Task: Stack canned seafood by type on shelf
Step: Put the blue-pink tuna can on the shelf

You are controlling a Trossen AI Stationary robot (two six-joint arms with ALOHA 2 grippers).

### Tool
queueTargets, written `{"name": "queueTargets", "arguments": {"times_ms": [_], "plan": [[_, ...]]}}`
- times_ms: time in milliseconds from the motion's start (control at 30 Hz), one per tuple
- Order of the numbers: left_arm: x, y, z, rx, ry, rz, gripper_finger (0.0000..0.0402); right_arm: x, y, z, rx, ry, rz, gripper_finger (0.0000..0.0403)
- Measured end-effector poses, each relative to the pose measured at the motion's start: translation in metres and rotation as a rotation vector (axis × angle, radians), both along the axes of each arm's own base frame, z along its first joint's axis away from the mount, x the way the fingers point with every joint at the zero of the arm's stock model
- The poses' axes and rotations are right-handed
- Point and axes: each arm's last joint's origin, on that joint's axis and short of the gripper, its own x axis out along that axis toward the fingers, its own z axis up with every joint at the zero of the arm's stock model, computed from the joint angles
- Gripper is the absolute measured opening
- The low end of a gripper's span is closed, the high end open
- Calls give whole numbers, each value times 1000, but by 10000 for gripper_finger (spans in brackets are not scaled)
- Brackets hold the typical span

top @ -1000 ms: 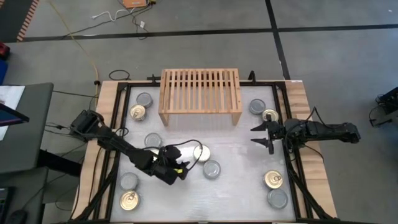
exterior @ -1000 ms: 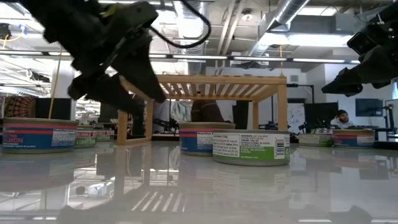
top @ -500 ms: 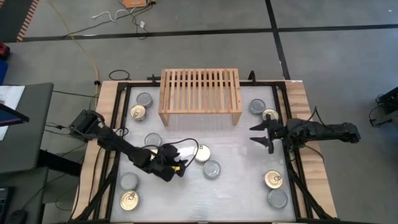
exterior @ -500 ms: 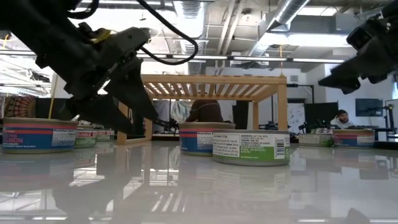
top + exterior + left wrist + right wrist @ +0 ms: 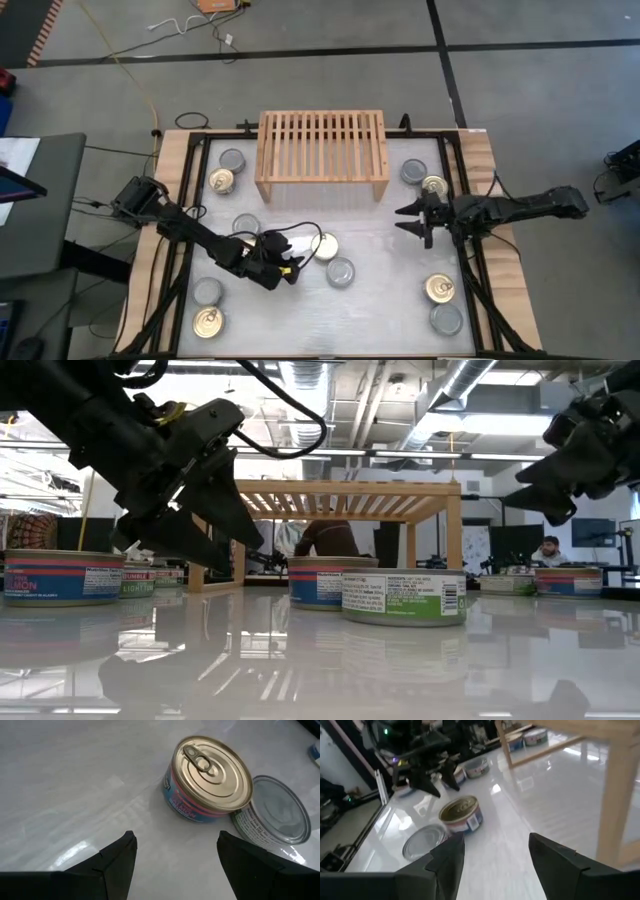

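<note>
A: Two arms are over the table (image 5: 385,255). Where does each gripper stand?

B: Left gripper (image 5: 292,272) hangs just above the surface in the middle front area, fingers spread with nothing between them. Its wrist view shows both dark fingers (image 5: 117,857) apart and pointing toward a gold-topped can (image 5: 207,780), which stands clear of them on the tabletop.

A: And what sits next to that can?

B: One silver-topped can (image 5: 272,817) stands touching or just beside it. From above, the pair lies near the table's middle, in front of the shelf (image 5: 322,150).

A: Right side?

B: Right gripper (image 5: 410,220) is raised off the table near the shelf's right leg, fingers parted and holding nothing. In the low view it hangs high, well above the cans.

A: Shelf status?

B: Light-wood shelf stands at the table's rear centre; its slatted top carries no cans.

A: Remaining cans?

B: Two cans sit left of the shelf (image 5: 226,170), two right of it (image 5: 423,178). Two stand at the left arm, one just behind it and one partly hidden under it. Two rest at the front left corner (image 5: 208,307), two at the front right (image 5: 441,303). All stand upright on the tabletop.

A: Anything beyond the table?

B: A seated person (image 5: 548,550) shows in the room behind, low view.
</note>
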Motion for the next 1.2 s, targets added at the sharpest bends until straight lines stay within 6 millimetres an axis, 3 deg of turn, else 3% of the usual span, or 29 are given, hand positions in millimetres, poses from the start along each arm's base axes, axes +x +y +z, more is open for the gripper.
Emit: {"name": "queueTargets", "arguments": {"times_ms": [233, 533, 1033, 1200], "plan": [[1, 2, 0, -7, -3, 12, 262, 10, 8, -4, 16, 39, 6, 222], [11, 28, 0, -20, 11, 74, 262, 16, 17, -9, 17, 85, 33, 198], [29, 58, 7, -10, -24, 17, 262, 16, 18, -10, 11, 95, 42, 195], [35, 58, -4, -25, -20, 6, 262, 16, 18, -10, 12, 92, 41, 195]]}}
